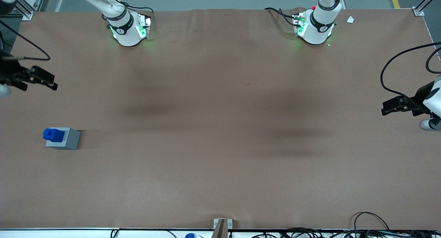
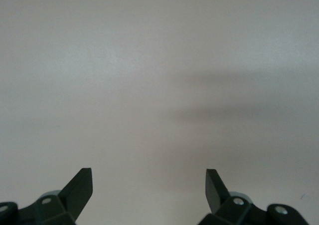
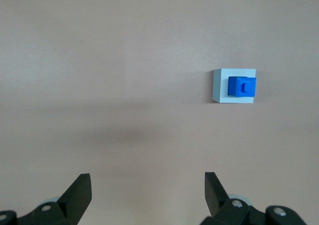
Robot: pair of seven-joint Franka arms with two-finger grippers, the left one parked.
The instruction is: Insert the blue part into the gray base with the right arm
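The blue part (image 1: pixel 53 134) sits on top of the gray base (image 1: pixel 69 139), in the middle of its top face, with its stud up. Both stand on the brown table toward the working arm's end. My right gripper (image 1: pixel 54 83) hangs above the table, farther from the front camera than the base and well apart from it. It is open and holds nothing. In the right wrist view the blue part (image 3: pixel 241 87) shows on the gray base (image 3: pixel 219 85), some way ahead of the open gripper (image 3: pixel 147 180), with bare table between its fingertips.
Two white arm bases (image 1: pixel 127 28) (image 1: pixel 315 24) stand at the table edge farthest from the front camera. A small white scrap (image 1: pixel 350 19) lies near one of them. A metal bracket (image 1: pixel 222 226) and loose cables (image 1: pixel 372 227) sit along the nearest edge.
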